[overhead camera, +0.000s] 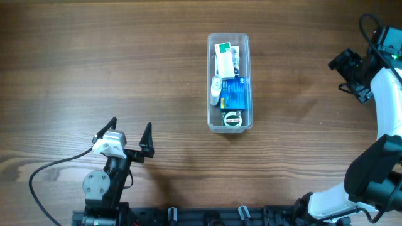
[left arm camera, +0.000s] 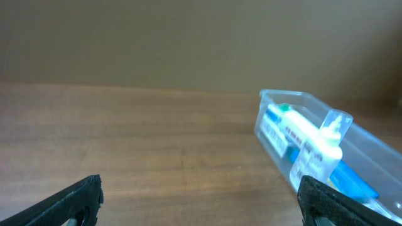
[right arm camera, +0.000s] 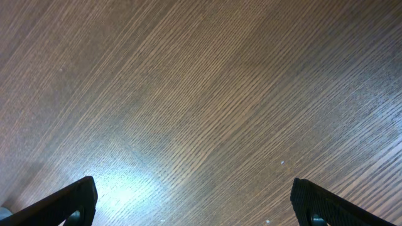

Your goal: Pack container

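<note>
The clear plastic container [overhead camera: 212, 119] stands at the table's middle, long side running front to back. Inside lie a white and green box [overhead camera: 223, 53], a small white bottle [overhead camera: 215, 88], a blue box [overhead camera: 235, 93] and a round green-lidded tin [overhead camera: 232, 118]. It also shows in the left wrist view [left arm camera: 370, 141], to the right. My left gripper [overhead camera: 129, 134] is open and empty at the front left, well apart from the container. My right gripper [overhead camera: 347, 71] is open and empty at the far right, above bare wood.
The wooden table [overhead camera: 94, 63] fills the overhead view. A black cable [overhead camera: 47, 171] loops by the left arm's base at the front left. A black rail [overhead camera: 220, 216] runs along the front edge.
</note>
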You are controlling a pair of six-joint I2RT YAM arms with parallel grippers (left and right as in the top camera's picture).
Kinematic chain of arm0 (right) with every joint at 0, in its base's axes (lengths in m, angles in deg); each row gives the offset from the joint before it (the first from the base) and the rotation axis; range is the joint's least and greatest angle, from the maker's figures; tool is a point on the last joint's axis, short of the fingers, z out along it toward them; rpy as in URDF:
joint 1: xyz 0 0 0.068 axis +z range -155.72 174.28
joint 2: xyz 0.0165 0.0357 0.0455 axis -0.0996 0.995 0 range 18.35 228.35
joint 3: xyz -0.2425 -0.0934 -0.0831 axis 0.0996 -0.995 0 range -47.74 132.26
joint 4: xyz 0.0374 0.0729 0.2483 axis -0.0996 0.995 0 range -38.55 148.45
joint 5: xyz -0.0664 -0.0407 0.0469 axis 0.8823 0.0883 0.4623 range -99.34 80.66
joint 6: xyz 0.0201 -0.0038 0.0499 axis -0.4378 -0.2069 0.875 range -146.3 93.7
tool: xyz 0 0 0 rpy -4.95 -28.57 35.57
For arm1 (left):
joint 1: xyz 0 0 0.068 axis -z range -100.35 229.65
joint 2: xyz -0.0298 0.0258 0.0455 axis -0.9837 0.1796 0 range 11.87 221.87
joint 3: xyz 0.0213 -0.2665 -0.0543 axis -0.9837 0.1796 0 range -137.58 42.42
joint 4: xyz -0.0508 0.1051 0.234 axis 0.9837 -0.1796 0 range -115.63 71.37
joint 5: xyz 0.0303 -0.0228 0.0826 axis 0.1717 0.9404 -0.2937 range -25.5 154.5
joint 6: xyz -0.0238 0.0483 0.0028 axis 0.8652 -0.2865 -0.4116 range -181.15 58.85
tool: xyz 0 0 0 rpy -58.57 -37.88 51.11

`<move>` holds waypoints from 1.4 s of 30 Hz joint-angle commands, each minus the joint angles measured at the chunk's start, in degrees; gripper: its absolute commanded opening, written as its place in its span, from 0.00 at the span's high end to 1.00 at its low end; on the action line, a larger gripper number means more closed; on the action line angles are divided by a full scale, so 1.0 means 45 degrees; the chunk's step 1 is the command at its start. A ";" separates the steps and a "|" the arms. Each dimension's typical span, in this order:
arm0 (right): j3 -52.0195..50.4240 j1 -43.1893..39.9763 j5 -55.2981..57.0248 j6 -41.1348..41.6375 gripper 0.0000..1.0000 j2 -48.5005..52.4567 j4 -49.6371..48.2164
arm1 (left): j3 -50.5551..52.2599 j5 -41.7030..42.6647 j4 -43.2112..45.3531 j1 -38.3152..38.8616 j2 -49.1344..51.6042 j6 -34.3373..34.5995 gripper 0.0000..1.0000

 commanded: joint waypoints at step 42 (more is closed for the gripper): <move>0.0015 0.1870 -0.0024 0.0039 0.00 -0.3696 -0.0039 | 0.0073 -0.0209 -0.0063 -0.0097 -0.0092 0.0170 0.00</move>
